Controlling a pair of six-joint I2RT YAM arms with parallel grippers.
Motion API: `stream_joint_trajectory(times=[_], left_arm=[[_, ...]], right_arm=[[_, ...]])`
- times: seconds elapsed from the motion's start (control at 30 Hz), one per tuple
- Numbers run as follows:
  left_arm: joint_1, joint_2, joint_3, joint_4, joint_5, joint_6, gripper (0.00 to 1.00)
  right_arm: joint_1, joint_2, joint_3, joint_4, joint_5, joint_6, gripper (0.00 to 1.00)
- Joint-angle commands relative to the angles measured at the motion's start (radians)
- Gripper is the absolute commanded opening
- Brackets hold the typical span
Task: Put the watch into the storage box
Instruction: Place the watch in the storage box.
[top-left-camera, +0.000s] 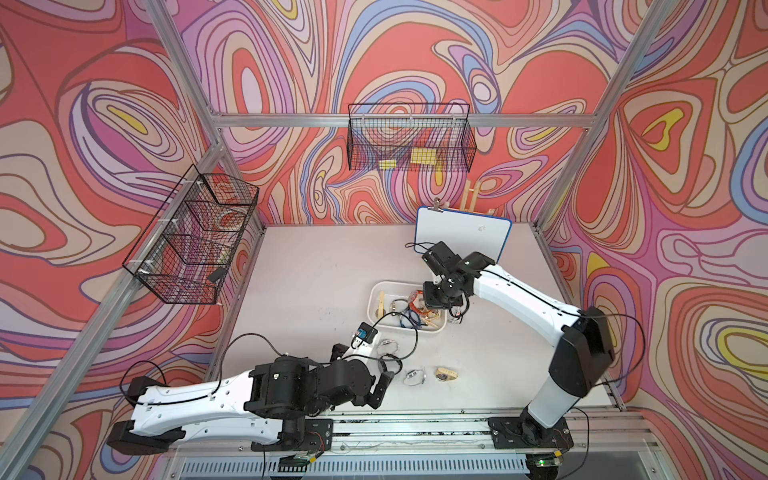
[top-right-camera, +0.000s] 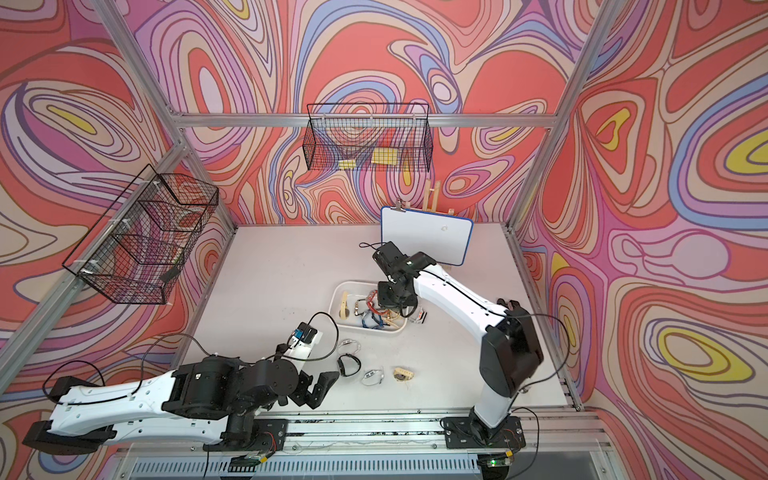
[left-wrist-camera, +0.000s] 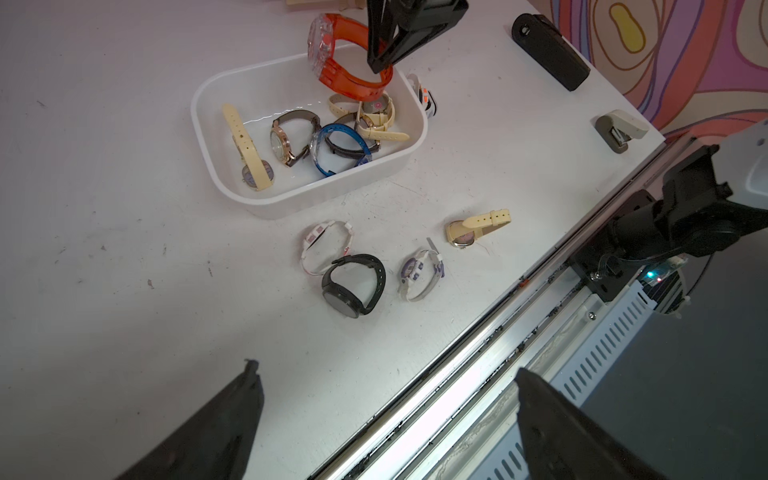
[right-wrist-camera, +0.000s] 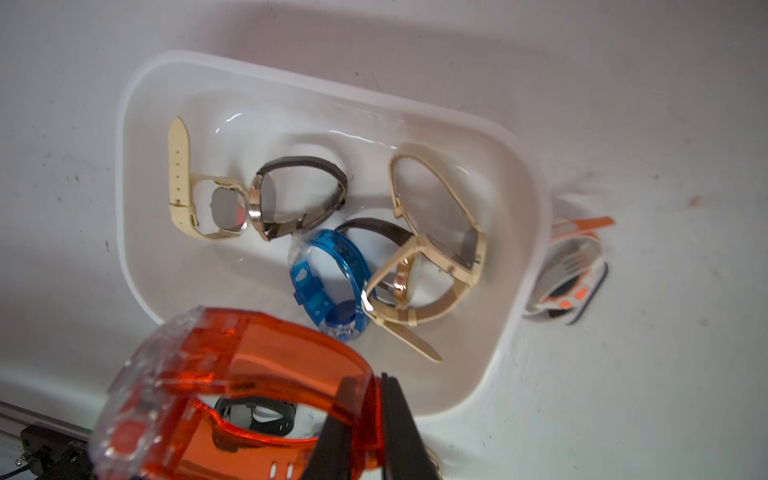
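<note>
The right gripper (right-wrist-camera: 371, 419) is pinching the strap of the orange watch (right-wrist-camera: 232, 365), its jaws drawn almost together with the translucent band between them. The watch is hanging in the air from that grip, its clear-cased face sitting to one side of the fingers; it is hovering over the far right part of the storage box (top-left-camera: 375, 289), lifted off the box floor.

The storage box is sitting on the white table (top-left-camera: 316, 266), a little right of centre. It is holding a cream-strapped watch (left-wrist-camera: 249, 145) at its left end, a brown-strapped watch (left-wrist-camera: 286, 139) just beside that, a blue watch (left-wrist-camera: 340, 149) towards the near wall, and a tangle of cream-strapped watches (left-wrist-camera: 376, 116) at the right end. A white and orange watch (right-wrist-camera: 569, 282) is lying on the table just outside the box's right wall.

The left gripper (left-wrist-camera: 386, 370) is standing wide open with nothing between its fingers; it is hovering over the near part of the table, nearer and further left than the box, well apart from the held watch. Four more watches are lying on the table between it and the box: a black watch (left-wrist-camera: 353, 286), a white patterned watch (left-wrist-camera: 326, 245) just beside it on the far side, a white and purple watch (left-wrist-camera: 419, 272) to the right, and a cream watch (left-wrist-camera: 473, 228) furthest right.
</note>
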Motion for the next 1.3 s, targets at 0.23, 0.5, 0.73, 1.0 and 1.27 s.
stream_joint_trajectory(times=[0.23,0.5,0.73,1.0,1.27], left_arm=[[0.001,-0.019,0.015,-0.095,-0.063,-0.056,1.0],[0.001,-0.013,0.01,-0.093,-0.068,-0.062,1.0],[0.001,-0.008,0.01,-0.087,-0.07,-0.059,1.0],[0.001,-0.004,0.005,-0.085,-0.072,-0.059,1.0],[0.001,0.002,0.004,-0.077,-0.065,-0.06,1.0]], right_arm=[[0.042,0.238,0.132,0.031,-0.099,-0.097,0.06],[0.074,0.269,0.108,0.059,-0.102,-0.089,0.06],[0.097,0.293,0.096,0.046,-0.07,-0.079,0.07],[0.101,0.285,0.094,0.033,-0.055,-0.084,0.18],[0.102,0.226,0.079,0.033,-0.049,-0.082,0.42]])
